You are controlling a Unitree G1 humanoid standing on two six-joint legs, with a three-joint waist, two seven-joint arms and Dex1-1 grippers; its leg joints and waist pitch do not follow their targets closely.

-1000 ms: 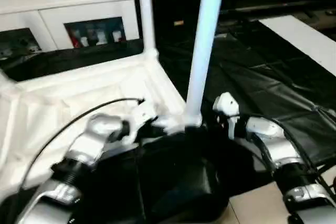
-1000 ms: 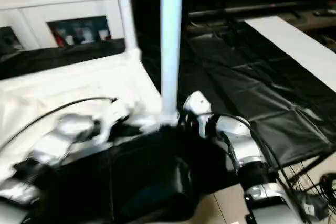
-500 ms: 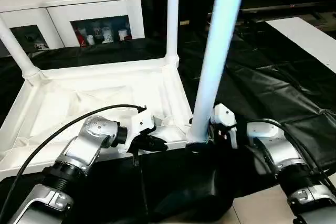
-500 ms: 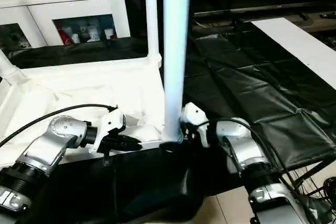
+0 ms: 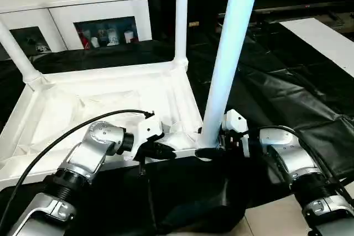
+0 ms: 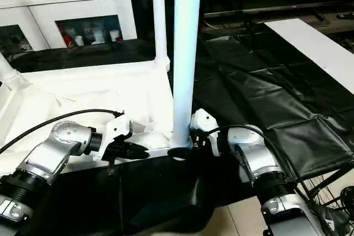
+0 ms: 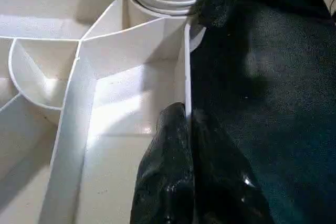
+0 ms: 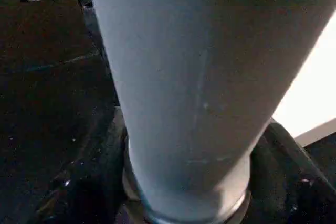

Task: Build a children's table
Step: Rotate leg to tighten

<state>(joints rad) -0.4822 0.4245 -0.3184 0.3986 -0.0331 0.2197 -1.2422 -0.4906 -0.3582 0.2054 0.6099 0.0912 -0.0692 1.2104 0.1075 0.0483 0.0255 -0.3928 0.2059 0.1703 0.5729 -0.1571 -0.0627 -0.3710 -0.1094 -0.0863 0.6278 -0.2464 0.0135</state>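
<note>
Nearest the robot, the left gripper (image 5: 160,150) is pinched shut on the near rim of the upturned tabletop (image 5: 105,100), which lies on black sheeting (image 5: 287,92) and is held steady by that grip. Beside it, the right gripper (image 5: 213,148) has its fingers (image 8: 286,148) around the base of the near leg (image 5: 227,64), which stands in the near right corner socket. Farther back, the rear right leg (image 5: 181,15) and the rear left leg (image 5: 16,51) stand upright in their sockets. Judged progress: three legs in place; the fourth corner cannot be seen. A white cabinet (image 5: 83,4) stands behind.
</note>
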